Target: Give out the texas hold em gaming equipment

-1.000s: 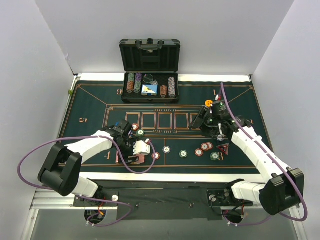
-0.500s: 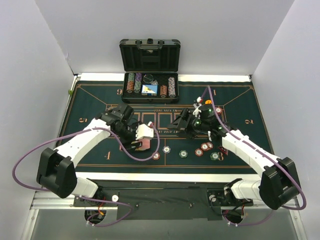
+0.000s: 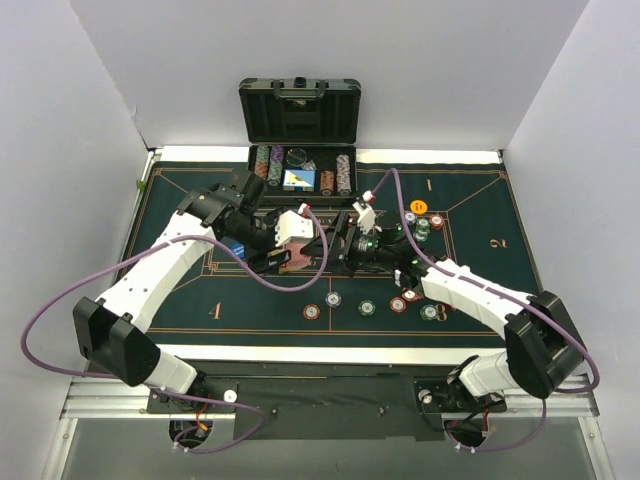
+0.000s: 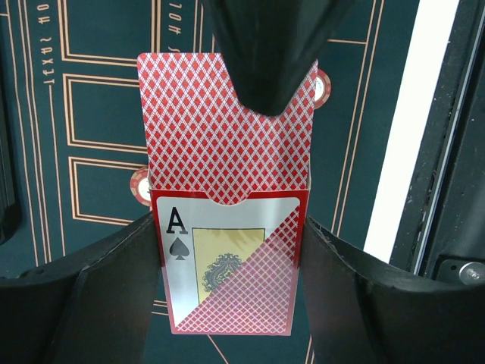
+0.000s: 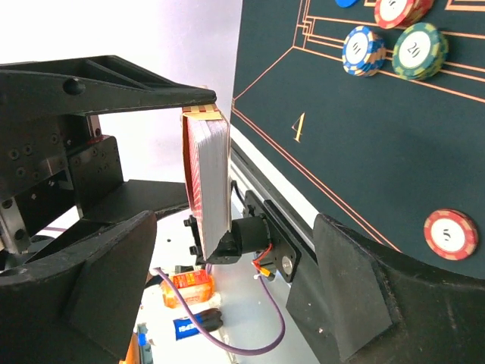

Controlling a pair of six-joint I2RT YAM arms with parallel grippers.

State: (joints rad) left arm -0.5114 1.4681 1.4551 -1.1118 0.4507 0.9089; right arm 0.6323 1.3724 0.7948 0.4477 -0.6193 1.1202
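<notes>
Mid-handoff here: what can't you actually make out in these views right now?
Left wrist: top edge of the card deck, covered by a dark shape in front.
Top external: how the deck is held, hidden under both wrists.
Right wrist: top chips cut off by the frame edge; number on the red chip blurred.

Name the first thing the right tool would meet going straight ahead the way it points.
The card deck, gripped by the left tool. It stands edge-on straight ahead, in line with the gap between the open fingers of the right tool. How near it is cannot be judged.
</notes>
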